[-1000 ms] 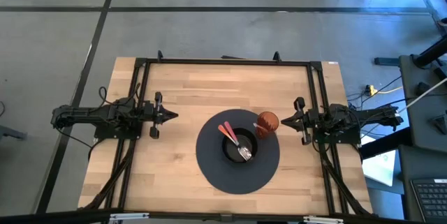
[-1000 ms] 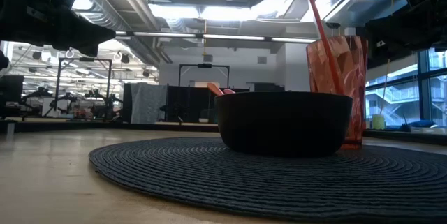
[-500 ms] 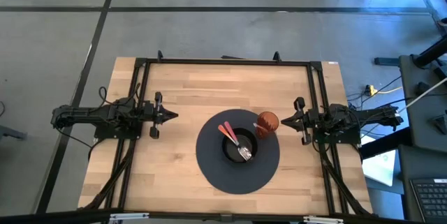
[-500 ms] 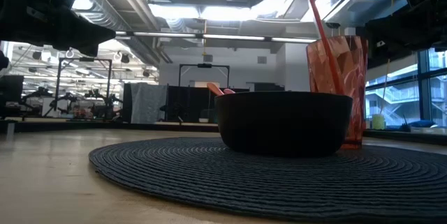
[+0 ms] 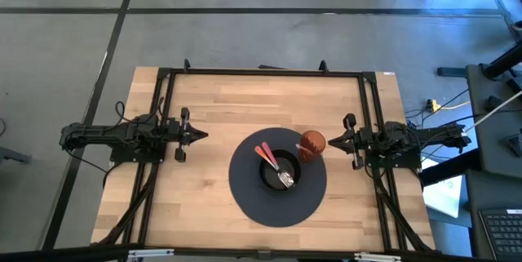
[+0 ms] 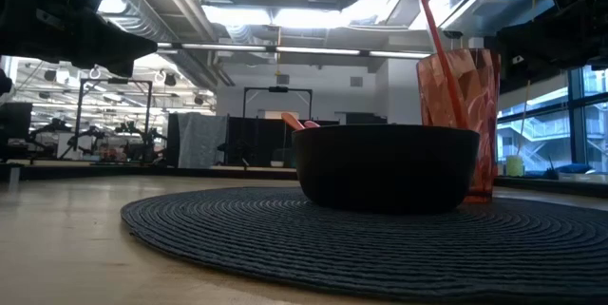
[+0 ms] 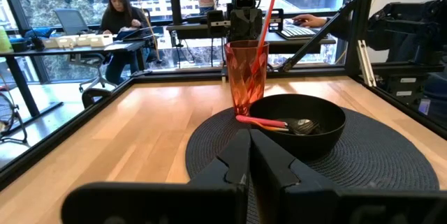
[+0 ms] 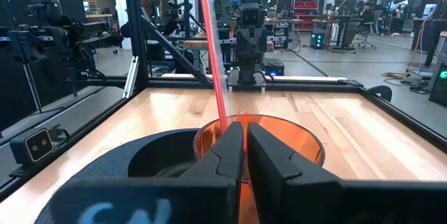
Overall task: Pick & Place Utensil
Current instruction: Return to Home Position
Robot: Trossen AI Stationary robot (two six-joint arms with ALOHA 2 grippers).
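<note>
- Nothing has shifted since a second ago: both arms, cup and bowl sit as they did.
- Left gripper [image 5: 201, 135] hangs over the bare pale wooden table [image 5: 204, 99], left of the round dark woven mat [image 5: 245, 198]. Its fingers [image 7: 234, 160] are pressed together, holding nothing.
- Right gripper [image 5: 329, 140] sits just beside the translucent orange-brown plastic cup [image 5: 313, 142], on the cup's right. Its fingers [image 8: 227, 147] are likewise closed and empty.
- Round black bowl [image 5: 280, 174] stands at mat centre, with the cup close by its rim, near the mat's edge.
- Thin orange straw [image 6: 432, 29] leans in the cup.
- Orange spoon [image 5: 262, 157] and pink fork [image 5: 272, 154] lie in the bowl, handles out over the rim; which handle is which is probably as marked, hard to call from above.
- Low view: the bowl wall hides both utensils except the handle tips.
- Left wrist view looks into the bowl and shows both; it also shows a seated person [image 7: 122, 18] beyond the table.
- Right wrist view: the cup blocks most of the bowl.
</note>
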